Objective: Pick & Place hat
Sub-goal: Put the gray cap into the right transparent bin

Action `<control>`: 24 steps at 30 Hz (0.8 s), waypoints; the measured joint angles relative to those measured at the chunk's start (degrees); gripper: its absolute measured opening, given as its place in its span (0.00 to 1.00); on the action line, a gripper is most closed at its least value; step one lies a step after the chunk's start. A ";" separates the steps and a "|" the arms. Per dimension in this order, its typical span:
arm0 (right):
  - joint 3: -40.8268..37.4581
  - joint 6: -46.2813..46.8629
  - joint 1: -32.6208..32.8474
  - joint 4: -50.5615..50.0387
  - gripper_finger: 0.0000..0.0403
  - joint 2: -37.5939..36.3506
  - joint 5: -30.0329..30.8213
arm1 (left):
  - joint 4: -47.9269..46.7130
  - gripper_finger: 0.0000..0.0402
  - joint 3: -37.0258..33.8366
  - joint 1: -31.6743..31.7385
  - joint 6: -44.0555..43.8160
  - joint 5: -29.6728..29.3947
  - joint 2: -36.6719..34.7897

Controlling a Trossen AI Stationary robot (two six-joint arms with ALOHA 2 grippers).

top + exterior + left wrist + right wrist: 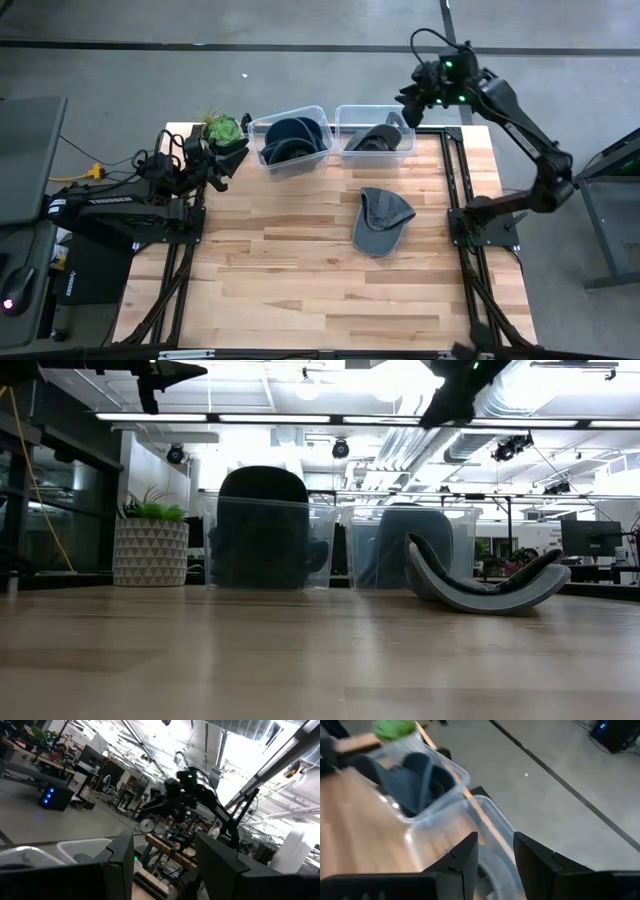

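A grey cap [382,220] lies on the wooden table, right of the middle, resting on its brim and crown [490,586]. At the far edge stand two clear bins. The left bin [262,132] holds dark blue hats [292,138]. The right bin [342,118] holds a dark hat [376,138]. My right gripper [405,100] hangs open, high above the right bin's far right corner, with nothing between its fingers [465,855]. My left gripper [232,160] stands open at the far left, beside the left bin, and holds nothing [165,845].
A potted green plant [222,128] stands at the table's far left corner, close to my left gripper. The near half of the tabletop [320,300] is bare wood. Black frame rails [458,190] run along the table's right side.
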 joint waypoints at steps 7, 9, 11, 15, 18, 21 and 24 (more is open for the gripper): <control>0.00 6.29 6.16 -6.27 0.29 -6.88 0.39 | -2.25 0.39 0.00 0.02 -0.40 2.49 0.03; 0.00 8.76 8.50 -8.73 0.29 -8.14 1.23 | -3.31 0.39 0.00 0.02 -1.25 3.82 0.00; -0.02 11.97 11.12 -10.94 0.29 -9.09 2.60 | -4.30 0.39 0.02 0.02 -2.39 5.69 0.21; -0.11 16.93 17.24 -15.87 0.29 -9.83 5.68 | -6.14 0.39 0.02 0.02 -4.16 10.35 1.90; -0.15 18.83 22.18 -18.76 0.29 -9.92 8.36 | -6.22 0.39 0.02 0.02 -5.98 13.27 4.17; -0.15 19.23 27.32 -20.61 0.29 -9.96 11.05 | -6.17 0.39 0.02 -0.06 -8.55 15.98 6.82; -0.15 19.18 32.04 -22.12 0.29 -9.96 14.55 | -5.52 0.39 0.02 -1.90 -10.07 16.43 10.08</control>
